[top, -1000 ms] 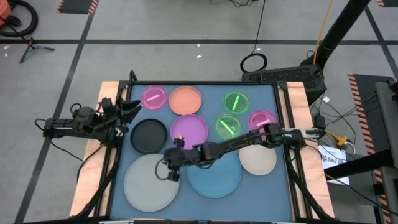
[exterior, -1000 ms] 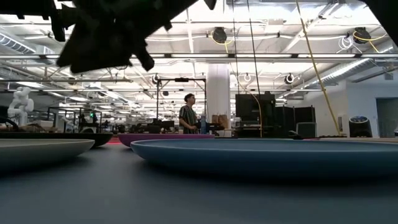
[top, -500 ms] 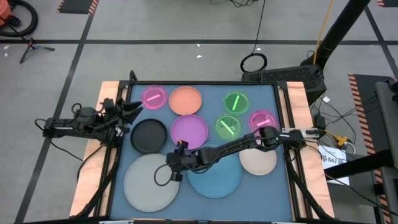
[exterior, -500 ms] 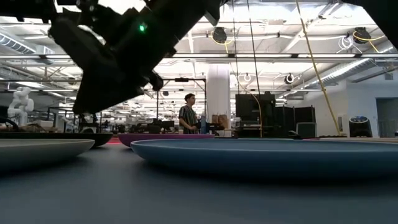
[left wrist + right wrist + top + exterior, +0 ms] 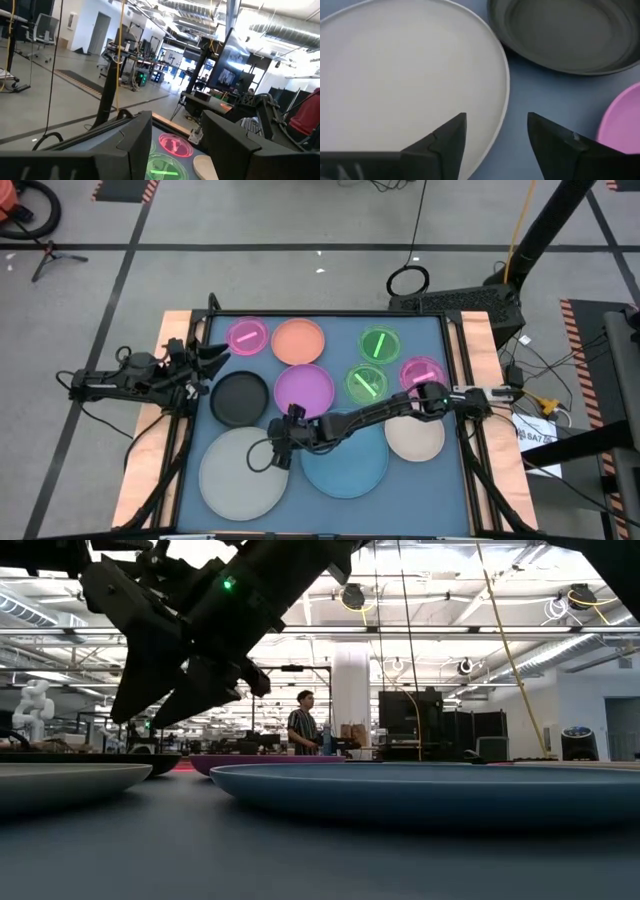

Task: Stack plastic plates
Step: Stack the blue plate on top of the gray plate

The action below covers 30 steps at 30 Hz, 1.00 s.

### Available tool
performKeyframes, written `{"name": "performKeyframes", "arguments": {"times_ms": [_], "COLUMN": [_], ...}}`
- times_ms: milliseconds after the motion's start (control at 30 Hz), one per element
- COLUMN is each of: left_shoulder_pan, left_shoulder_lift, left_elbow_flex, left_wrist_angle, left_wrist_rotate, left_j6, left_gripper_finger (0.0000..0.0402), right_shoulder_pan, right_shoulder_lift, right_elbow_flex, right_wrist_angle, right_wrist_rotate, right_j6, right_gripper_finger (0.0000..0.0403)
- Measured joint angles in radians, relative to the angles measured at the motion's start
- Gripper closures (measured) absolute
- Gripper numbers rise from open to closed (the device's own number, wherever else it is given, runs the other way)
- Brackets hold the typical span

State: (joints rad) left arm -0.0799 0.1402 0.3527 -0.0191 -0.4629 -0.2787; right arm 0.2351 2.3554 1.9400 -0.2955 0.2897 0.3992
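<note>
Several round plates lie flat on the blue table mat: large grey (image 5: 243,470) and light-blue (image 5: 345,463); medium black (image 5: 240,397), purple (image 5: 304,390), orange (image 5: 299,340) and beige (image 5: 415,437); small pink (image 5: 247,336) and green (image 5: 367,383) ones. My right gripper (image 5: 497,135) is open and hovers over the grey plate's right rim (image 5: 505,107), one finger over the plate and one over the mat. In the low view it (image 5: 150,710) hangs clear above that plate (image 5: 60,780). My left gripper (image 5: 175,145) is open and waits at the table's left edge (image 5: 205,360).
The black plate (image 5: 565,35) and the purple plate (image 5: 622,125) lie close beside the grey plate's rim. The light-blue plate sits just right of my right gripper. A second pink plate (image 5: 422,372) and a second green plate (image 5: 379,344) lie toward the far right. Wooden rails (image 5: 150,460) border the mat.
My right gripper has come down toward the grey plate's right rim and tipped its fingers downward. In the low view it has dropped from the top of the picture well into view. No plate has moved.
</note>
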Motion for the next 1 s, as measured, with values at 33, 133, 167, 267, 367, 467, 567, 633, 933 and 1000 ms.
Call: {"name": "performKeyframes", "arguments": {"times_ms": [33,133,167,267,367,467,567,633,933,1000], "left_shoulder_pan": [0.0,0.0,0.0,0.0,0.0,0.0,0.0,0.0,0.0,0.0], "left_shoulder_lift": [0.0,0.0,0.0,0.0,0.0,0.0,0.0,0.0,0.0,0.0], "left_elbow_flex": [0.0,0.0,0.0,0.0,0.0,0.0,0.0,0.0,0.0,0.0], "left_wrist_angle": [-0.001,-0.001,-0.002,-0.007,-0.007,-0.007,-0.007,-0.008,-0.016,-0.016], "left_wrist_rotate": [0.0,0.0,0.0,0.0,0.0,0.0,0.0,0.0,0.0,0.0], "left_j6": [0.0,0.0,0.0,0.0,-0.001,-0.014,-0.016,-0.016,-0.018,-0.018], "left_gripper_finger": [0.0222,0.0222,0.0222,0.0222,0.0222,0.0222,0.0222,0.0222,0.0222,0.0222], "right_shoulder_pan": [0.001,0.001,0.0,0.0,0.0,0.0,0.0,0.0,0.0,0.0], "right_shoulder_lift": [0.0,0.0,0.0,0.0,0.0,0.0,0.0,0.0,0.0,0.0], "right_elbow_flex": [0.0,0.0,0.0,0.0,0.0,0.0,0.0,0.0,0.0,0.0], "right_wrist_angle": [-0.001,-0.002,-0.002,-0.002,-0.003,-0.002,-0.003,-0.002,-0.004,-0.006], "right_wrist_rotate": [0.0,-0.001,-0.001,0.0,0.0,0.0,0.0,0.0,0.026,0.027], "right_j6": [0.0,0.0,0.0,0.0,-0.002,-0.015,-0.016,-0.017,-0.004,-0.006], "right_gripper_finger": [0.0203,0.0203,0.0203,0.0203,0.0203,0.0204,0.0204,0.0204,0.0204,0.0204]}}
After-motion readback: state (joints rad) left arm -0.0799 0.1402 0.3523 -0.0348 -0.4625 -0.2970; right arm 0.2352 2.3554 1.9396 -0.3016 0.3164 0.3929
